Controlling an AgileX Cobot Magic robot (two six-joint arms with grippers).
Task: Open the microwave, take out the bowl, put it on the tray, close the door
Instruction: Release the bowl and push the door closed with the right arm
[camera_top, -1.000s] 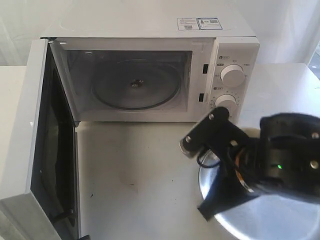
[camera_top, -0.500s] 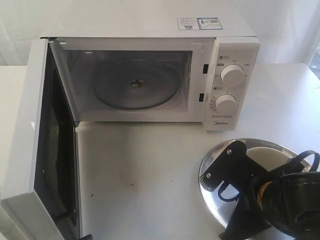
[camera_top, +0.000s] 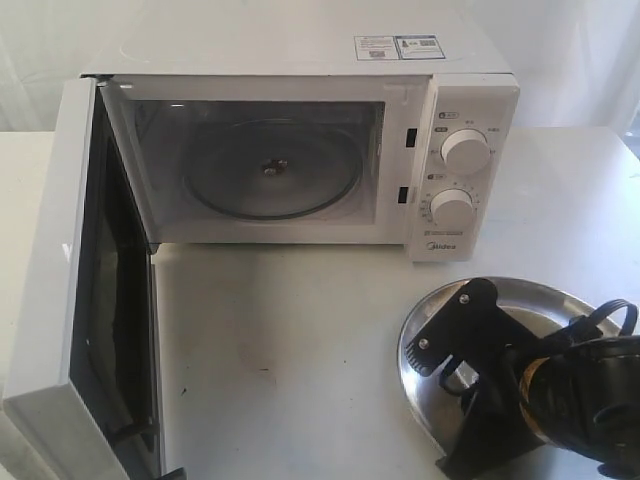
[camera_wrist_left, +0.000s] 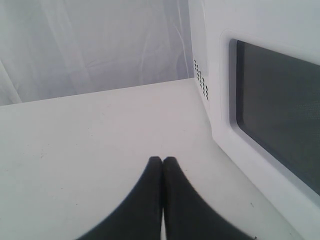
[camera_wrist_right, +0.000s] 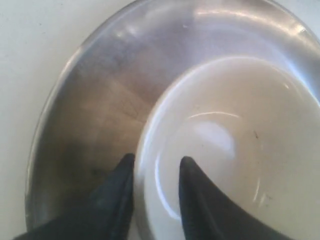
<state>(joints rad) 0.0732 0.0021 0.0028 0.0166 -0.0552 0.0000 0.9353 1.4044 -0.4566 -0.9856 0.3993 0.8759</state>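
The right gripper (camera_wrist_right: 156, 160) straddles the rim of the bowl (camera_wrist_right: 225, 150), one finger outside the wall and one inside. Whether they pinch it or stand just off it, I cannot tell. The bowl sits low on the tray (camera_wrist_right: 95, 105), off-centre (in the exterior view the arm hides it entirely).

The main risk is in the retreat. If the fingers are not fully parted, or the inner one catches the rim on the way up, the bowl may tip, skid across the slick metal or ride up with the arm.

Further out, the left gripper (camera_wrist_left: 162, 161) is closed on nothing, beside the outer face of the door (camera_wrist_left: 272, 115), which stands wide open. The microwave (camera_top: 300, 60) is empty. A hard shove could slam the door or shift the oven on the table (camera_top: 280, 350), and the door's swing may clip the right arm if it lingers.
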